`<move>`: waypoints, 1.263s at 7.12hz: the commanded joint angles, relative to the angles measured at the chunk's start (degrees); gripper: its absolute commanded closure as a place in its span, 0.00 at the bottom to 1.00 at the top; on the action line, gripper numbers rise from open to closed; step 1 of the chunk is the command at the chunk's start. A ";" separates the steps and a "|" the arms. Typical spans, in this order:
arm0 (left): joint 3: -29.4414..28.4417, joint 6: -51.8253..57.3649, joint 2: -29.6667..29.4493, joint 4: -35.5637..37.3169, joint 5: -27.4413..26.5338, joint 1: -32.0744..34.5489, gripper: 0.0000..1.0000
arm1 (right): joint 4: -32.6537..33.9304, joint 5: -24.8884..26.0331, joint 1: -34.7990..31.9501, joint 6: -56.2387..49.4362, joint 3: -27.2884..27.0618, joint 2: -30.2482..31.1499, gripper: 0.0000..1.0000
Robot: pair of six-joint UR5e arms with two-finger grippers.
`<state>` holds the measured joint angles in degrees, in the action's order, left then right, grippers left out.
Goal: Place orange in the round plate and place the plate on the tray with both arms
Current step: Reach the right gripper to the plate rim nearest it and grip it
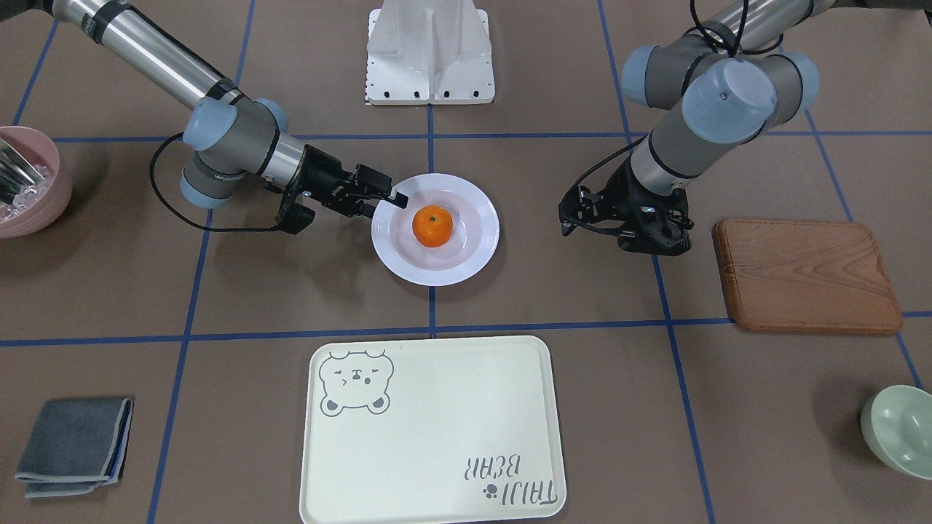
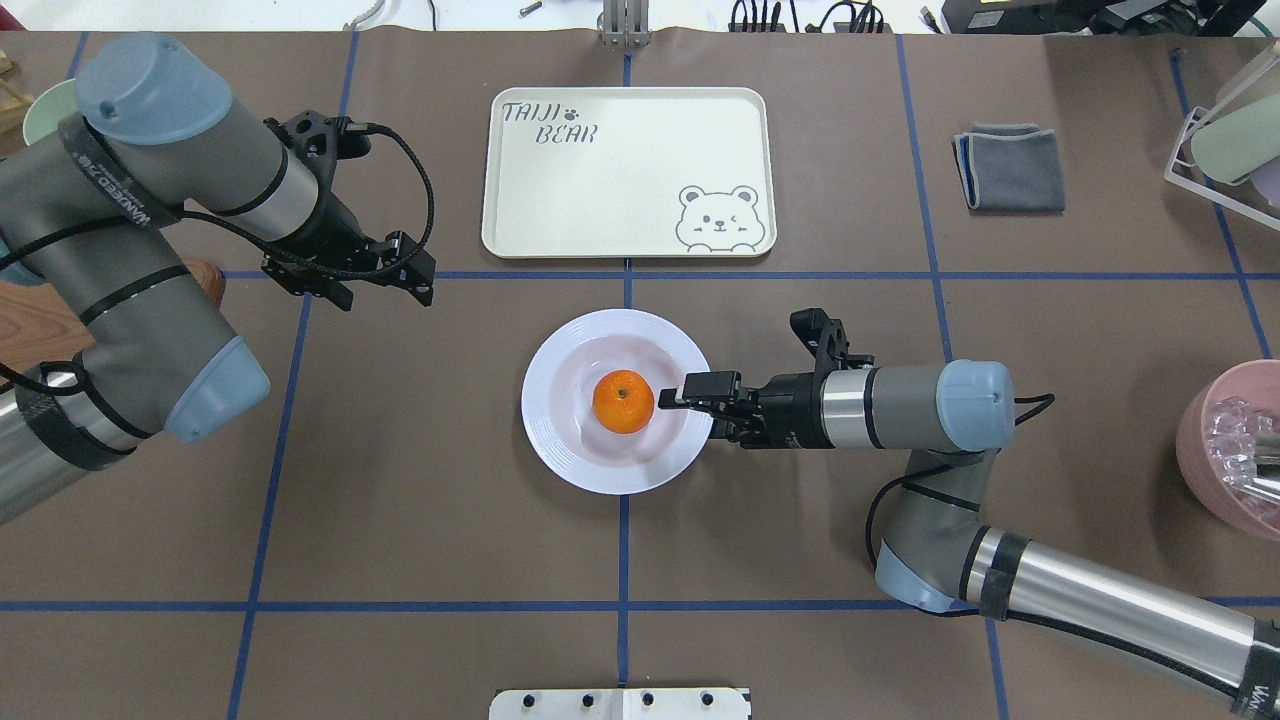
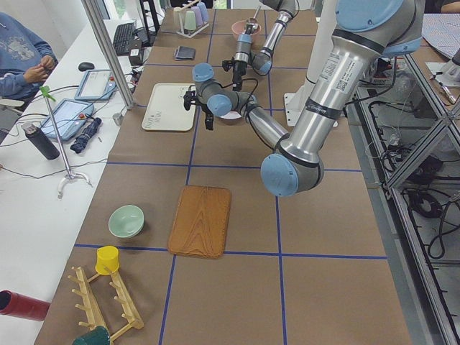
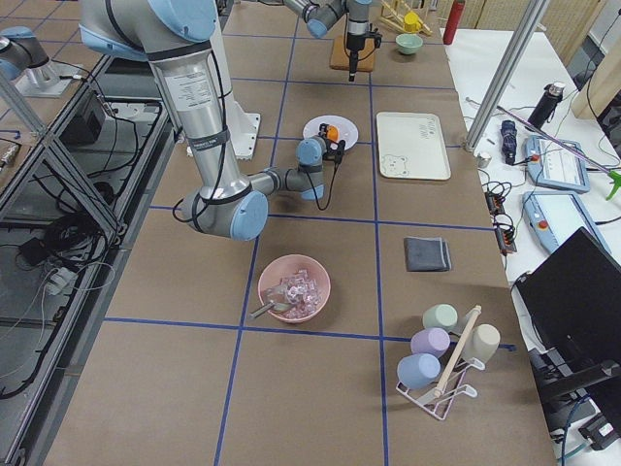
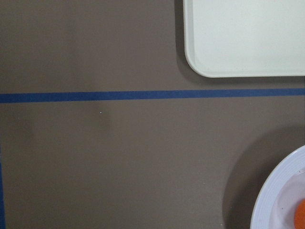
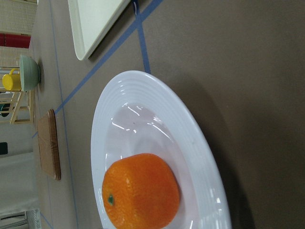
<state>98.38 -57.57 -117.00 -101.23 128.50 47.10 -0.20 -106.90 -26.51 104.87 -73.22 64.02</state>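
Observation:
The orange (image 2: pixel 624 401) sits in the middle of the round plate (image 2: pixel 560 440), which rests on the table. It also fills the right wrist view, where the orange (image 6: pixel 141 191) lies on the plate (image 6: pixel 143 95). My right gripper (image 2: pixel 672 398) is turned on its side at the plate's right rim, one finger (image 1: pixel 393 195) lying over the rim close to the orange. I cannot tell whether it grips the rim. My left gripper (image 2: pixel 385 288) hovers open above bare table, left of the plate. The tray (image 2: pixel 620 190) lies empty beyond the plate.
A wooden board (image 1: pixel 804 273) and a pale green bowl (image 1: pixel 899 429) are on my left side. A pink bowl (image 2: pixel 1235 450) and a folded grey cloth (image 2: pixel 1010 167) are on my right. A rack of cups (image 4: pixel 441 354) stands at the far right corner.

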 commanded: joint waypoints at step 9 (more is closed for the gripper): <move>0.41 0.00 0.19 0.07 -0.10 0.27 0.03 | -2.33 3.71 -0.21 2.79 -1.66 -1.53 1.00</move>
<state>98.80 -57.57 -116.81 -101.16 128.46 47.37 -1.05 -104.32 -26.46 106.59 -74.38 62.60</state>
